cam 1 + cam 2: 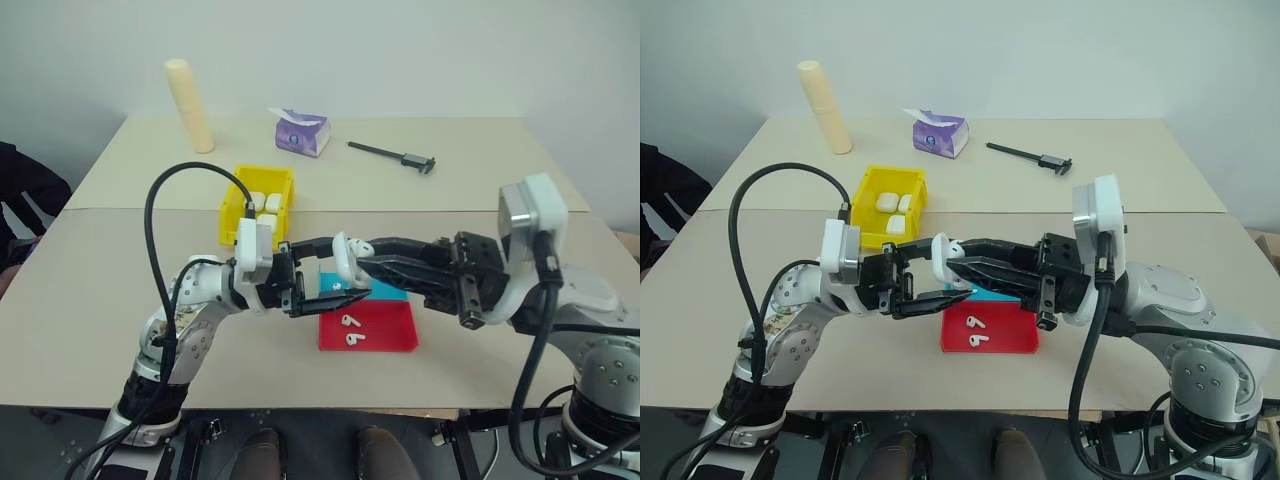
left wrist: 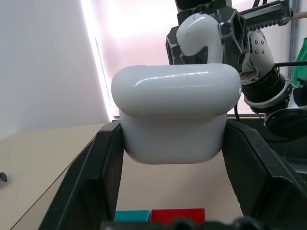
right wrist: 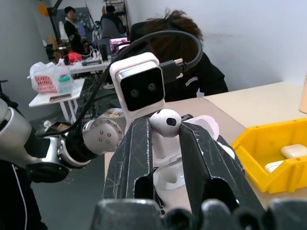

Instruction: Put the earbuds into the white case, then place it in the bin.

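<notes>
**Earbud meeting the case above the trays**

We are seeing the left pincer [image 1: 335, 297] clamping a small glossy white rounded earbud case [image 2: 175, 112] between its two black fingers, holding it in the air above the near middle of the beige worktop [image 1: 90, 290]. The right pincer [image 1: 350, 262] is reaching in from the right and pinching a tiny glossy white stemmed earbud [image 3: 166, 122] between its fingertips, right at the case. Below them, a flat red plastic tray [image 1: 385, 335] is lying on the worktop with two more white earbuds [image 1: 351, 329] in it, and a flat blue tray [image 1: 390, 291] is sitting just beyond it, touching its far edge. Farther back and to the left, the bright yellow open-top plastic bin [image 1: 232, 205] is holding several white cases [image 1: 264, 208]. Along the far side we are noting a cream cylinder [image 1: 189, 105], a purple tissue pack [image 1: 301, 132] and a black caliper [image 1: 393, 153].
</notes>
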